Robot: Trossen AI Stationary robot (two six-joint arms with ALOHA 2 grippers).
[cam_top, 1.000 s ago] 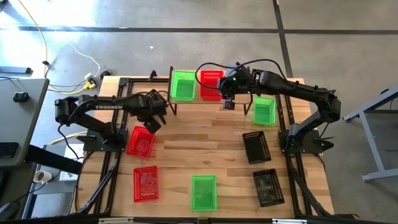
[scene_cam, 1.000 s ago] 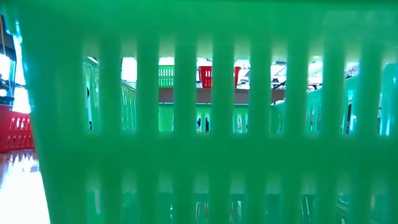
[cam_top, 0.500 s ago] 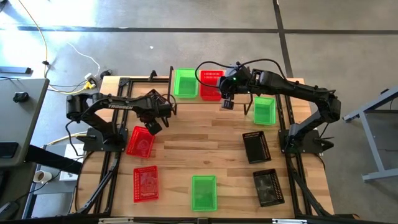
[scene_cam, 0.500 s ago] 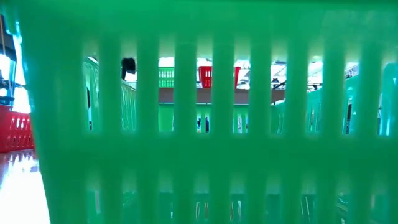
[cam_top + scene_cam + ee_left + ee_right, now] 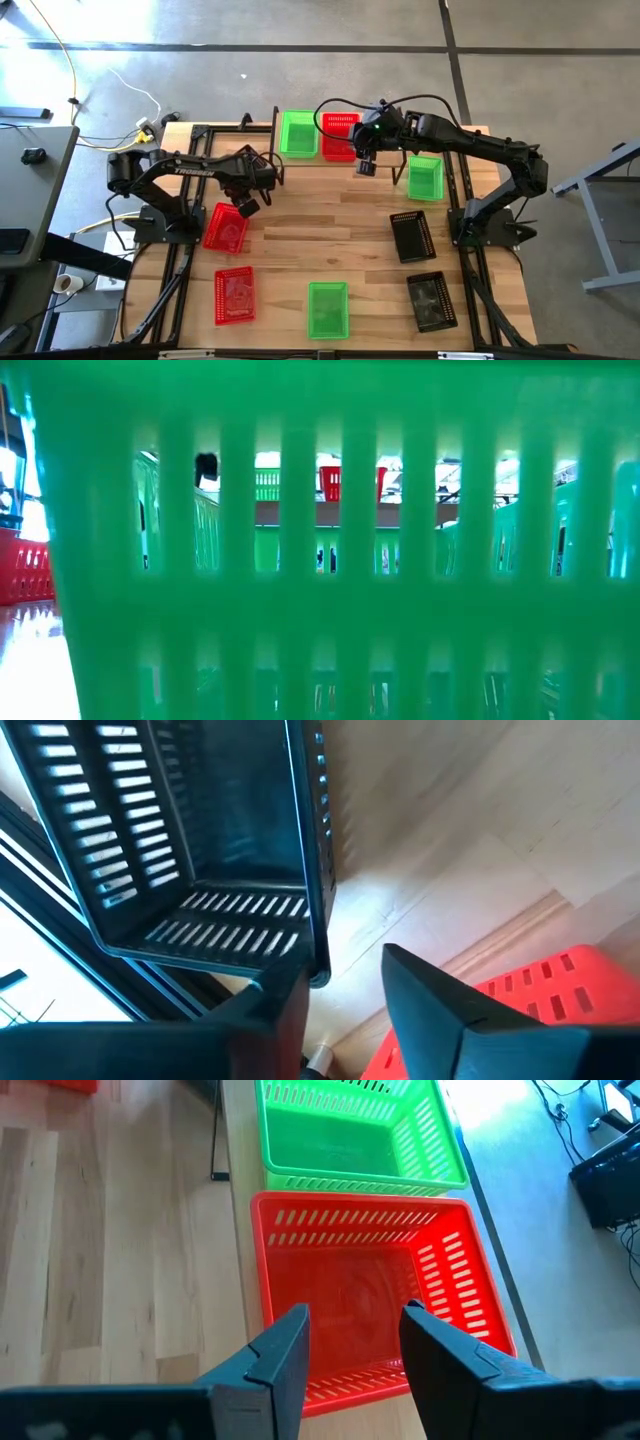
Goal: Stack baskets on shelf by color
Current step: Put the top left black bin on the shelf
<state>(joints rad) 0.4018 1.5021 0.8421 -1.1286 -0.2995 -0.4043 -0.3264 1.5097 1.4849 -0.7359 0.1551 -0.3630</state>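
Observation:
My left gripper point(image 5: 248, 192) is closing on a black basket point(image 5: 200, 850) just left of the shelf point(image 5: 238, 1230), beside a red basket point(image 5: 225, 227) on the table. A green basket point(image 5: 295, 135) and a red basket point(image 5: 340, 137) stand side by side on the shelf top. My right gripper point(image 5: 352, 1342) is open above the near end of the red basket point(image 5: 370, 1280) on the shelf; I see no touch. The low view is filled by a green basket point(image 5: 320, 620) right in front of the camera. My left gripper is about to take the black basket by its rim at a corner point(image 5: 316, 975), which stands between the two fingers. The left finger point(image 5: 285, 1005) covers part of the rim. The basket stands on the table, its open side toward the wrist.
On the table lie a second red basket point(image 5: 234, 295), a green basket point(image 5: 327, 308) at the near edge, a green basket point(image 5: 425, 178) right of the shelf, and two black baskets point(image 5: 411, 236) point(image 5: 430, 300). Bare wood lies mid-table.
My left gripper has gone down a little to the black basket, and a dark part of it has come into the low view. It is still closing.

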